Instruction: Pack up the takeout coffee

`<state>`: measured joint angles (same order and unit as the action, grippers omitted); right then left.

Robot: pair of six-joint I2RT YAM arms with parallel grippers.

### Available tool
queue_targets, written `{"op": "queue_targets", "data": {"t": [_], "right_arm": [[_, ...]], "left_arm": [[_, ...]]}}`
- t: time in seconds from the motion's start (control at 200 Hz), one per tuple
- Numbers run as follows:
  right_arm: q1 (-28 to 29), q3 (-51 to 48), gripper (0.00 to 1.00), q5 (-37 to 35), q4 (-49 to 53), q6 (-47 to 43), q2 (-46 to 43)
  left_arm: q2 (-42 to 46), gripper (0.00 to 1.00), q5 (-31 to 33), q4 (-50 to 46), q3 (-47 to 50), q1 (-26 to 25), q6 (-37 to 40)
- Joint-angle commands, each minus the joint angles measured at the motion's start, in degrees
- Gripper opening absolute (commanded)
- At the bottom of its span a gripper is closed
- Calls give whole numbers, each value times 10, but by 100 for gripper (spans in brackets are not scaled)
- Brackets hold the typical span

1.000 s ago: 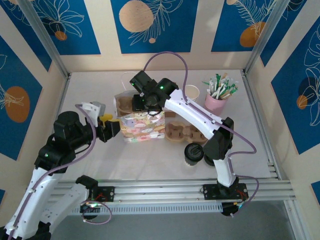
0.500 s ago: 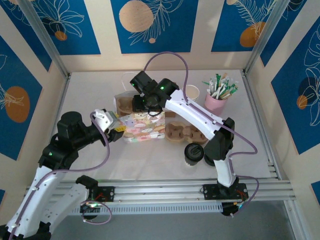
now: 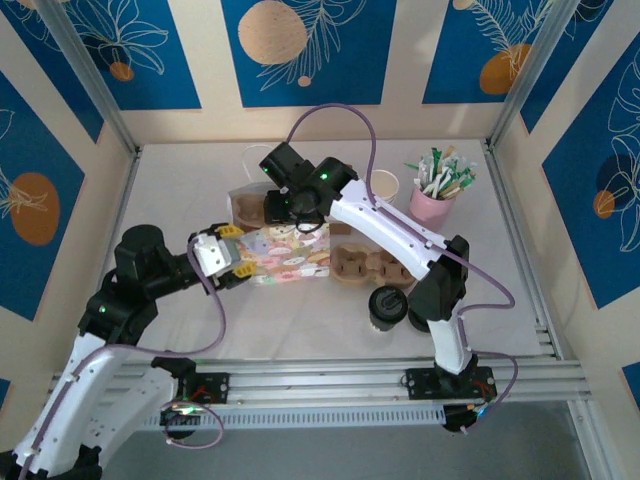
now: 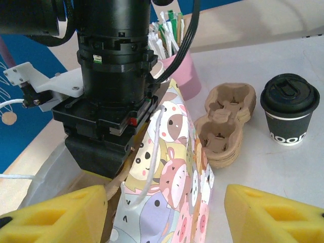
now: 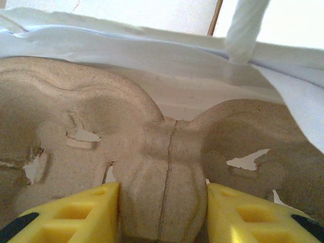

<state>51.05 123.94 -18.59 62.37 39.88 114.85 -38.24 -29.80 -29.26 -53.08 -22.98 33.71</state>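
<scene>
You have one flat white tabletop (image 3: 180,180), evenly lit. Three beige walls stand at its back, left and right edges, each carrying deep-blue panels (image 3: 300,50) printed with orange discs and white leaf outlines. Two slanted silver aluminium posts (image 3: 88,75) rise at the far corners. Silver slotted aluminium rails (image 3: 330,385) run along your near edge.

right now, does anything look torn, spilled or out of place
The carrier held between the right fingers has ragged, torn-looking gaps at its cup pockets. The coffee stands upright with its lid on, and nothing is spilled.
</scene>
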Motion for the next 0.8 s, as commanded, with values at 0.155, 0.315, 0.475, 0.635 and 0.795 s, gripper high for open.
{"op": "queue_targets", "data": {"t": [0.155, 0.315, 0.475, 0.635, 0.795], "right_arm": [[4, -6, 46, -1, 8, -8, -21], [8, -6, 46, -6, 6, -10, -23], [10, -6, 46, -7, 7, -12, -22], [9, -7, 46, -8, 6, -12, -22], [7, -6, 46, -8, 6, -12, -21]], "left_arm": [[-33, 57, 16, 42, 1, 2, 35], [-43, 55, 21, 65, 7, 1, 49], [-54, 44, 12, 91, 10, 1, 33], [-49, 19, -11, 114, 21, 0, 19], [-41, 0, -32, 106, 21, -1, 16]]}}
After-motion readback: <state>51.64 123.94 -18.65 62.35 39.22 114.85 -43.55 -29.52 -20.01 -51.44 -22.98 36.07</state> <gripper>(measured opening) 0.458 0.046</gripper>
